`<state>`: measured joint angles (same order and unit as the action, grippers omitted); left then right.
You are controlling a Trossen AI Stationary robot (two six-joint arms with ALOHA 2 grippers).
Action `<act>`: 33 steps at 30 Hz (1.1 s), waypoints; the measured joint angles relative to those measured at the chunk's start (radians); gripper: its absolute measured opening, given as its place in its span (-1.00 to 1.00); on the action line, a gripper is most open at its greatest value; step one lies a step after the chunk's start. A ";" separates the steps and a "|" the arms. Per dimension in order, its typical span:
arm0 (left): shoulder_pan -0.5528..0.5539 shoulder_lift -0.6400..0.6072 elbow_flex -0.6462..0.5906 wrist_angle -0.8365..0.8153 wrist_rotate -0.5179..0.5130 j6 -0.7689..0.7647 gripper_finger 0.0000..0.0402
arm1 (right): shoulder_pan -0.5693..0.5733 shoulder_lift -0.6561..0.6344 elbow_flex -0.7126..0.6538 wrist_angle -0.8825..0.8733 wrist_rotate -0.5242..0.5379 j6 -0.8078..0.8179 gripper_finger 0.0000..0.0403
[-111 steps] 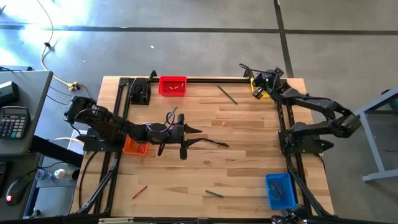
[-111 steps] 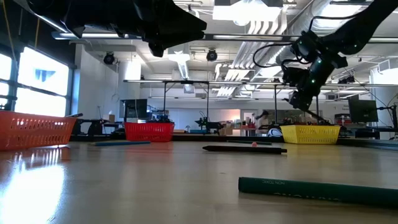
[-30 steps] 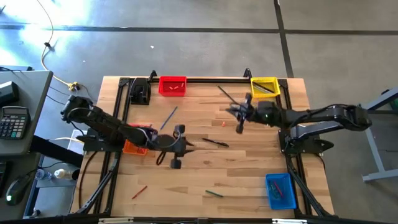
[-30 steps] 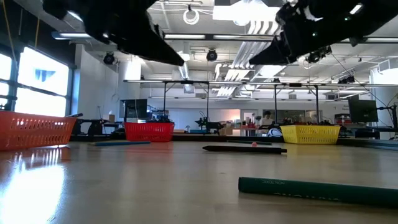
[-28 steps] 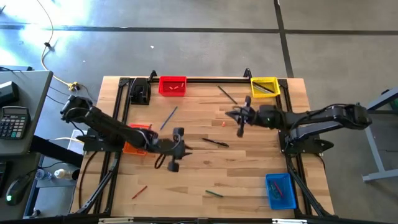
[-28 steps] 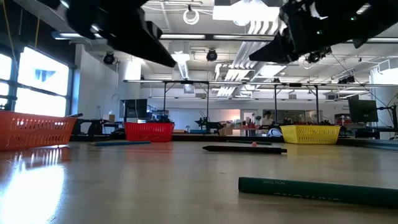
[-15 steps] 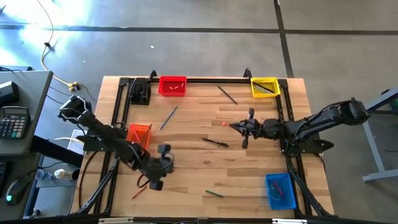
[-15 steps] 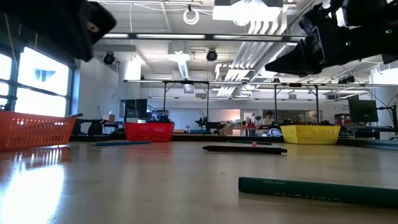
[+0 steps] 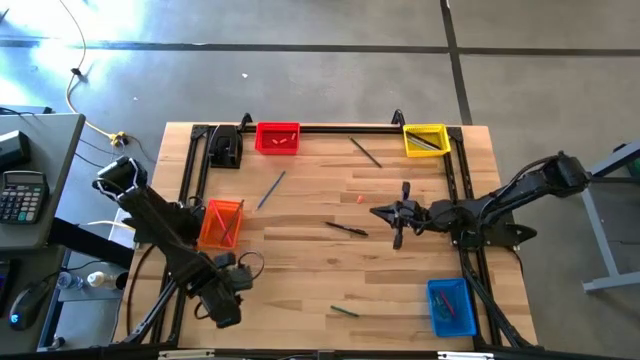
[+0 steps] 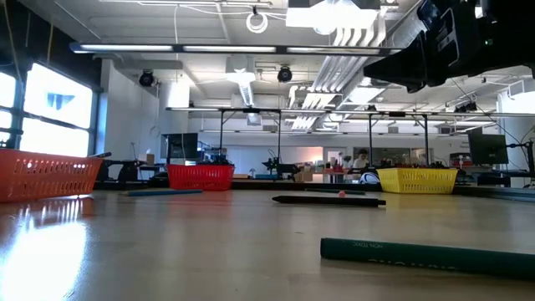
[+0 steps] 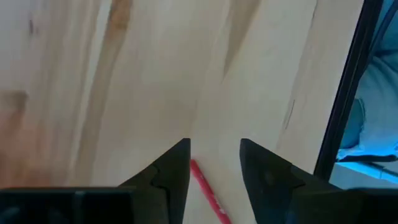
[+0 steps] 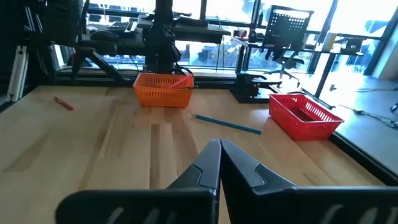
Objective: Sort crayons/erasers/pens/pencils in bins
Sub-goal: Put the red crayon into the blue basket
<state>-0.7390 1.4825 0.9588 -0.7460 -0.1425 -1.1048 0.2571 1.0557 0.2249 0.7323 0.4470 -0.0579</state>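
Note:
My left gripper point(image 9: 224, 305) is open low over the table's near left corner. In the left wrist view point(image 11: 214, 146) its fingers stand on either side of a red crayon point(image 11: 205, 193) lying on the wood, and I see no touch. My right gripper point(image 9: 385, 212) is shut and empty above the table's right middle, also shown in the right wrist view point(image 12: 219, 149). A black pen point(image 9: 345, 229) and a pink eraser point(image 9: 359, 198) lie just left of it. The red bin point(image 9: 277, 138), yellow bin point(image 9: 425, 140), orange bin point(image 9: 221, 222) and blue bin point(image 9: 450, 305) stand around the table.
A blue pen point(image 9: 270, 189) lies at centre left, a thin pencil point(image 9: 365, 152) near the yellow bin, and a green pencil point(image 9: 345, 311) by the near edge, large in the low view point(image 10: 426, 255). A black frame rail point(image 11: 348, 93) runs along the table edge beside my left gripper.
My left gripper has swung from the table's middle toward the near left corner and now stands over the red crayon. My right gripper has moved toward the table's near edge, opening and shutting again on the way.

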 joint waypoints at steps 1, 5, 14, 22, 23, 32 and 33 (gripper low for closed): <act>-0.015 0.007 0.000 0.000 0.000 -0.025 -0.34 | 0.005 0.000 0.000 0.000 0.010 -0.001 -1.00; -0.063 0.063 0.000 0.000 0.003 -0.098 -0.31 | 0.018 0.000 0.000 0.000 0.023 -0.003 -1.00; -0.145 0.171 0.000 0.008 0.037 -0.222 -0.30 | 0.025 0.000 0.000 -0.001 0.023 -0.006 -1.00; -0.147 0.244 0.000 0.012 0.069 -0.246 -0.35 | 0.025 0.000 0.000 -0.001 0.023 -0.007 -1.00; -0.144 0.250 0.000 0.013 0.083 -0.246 -0.38 | 0.025 0.000 0.000 -0.001 0.023 -0.009 -1.00; -0.144 0.271 0.003 0.009 0.132 -0.198 -0.68 | 0.025 0.000 0.000 -0.002 0.023 -0.011 -1.00; -0.144 0.271 0.003 0.009 0.132 -0.191 -0.72 | 0.025 0.000 0.000 -0.002 0.023 -0.011 -1.00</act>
<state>-0.8833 1.7538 0.9622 -0.7368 -0.0101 -1.2961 0.2825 1.0557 0.2249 0.7307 0.4698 -0.0685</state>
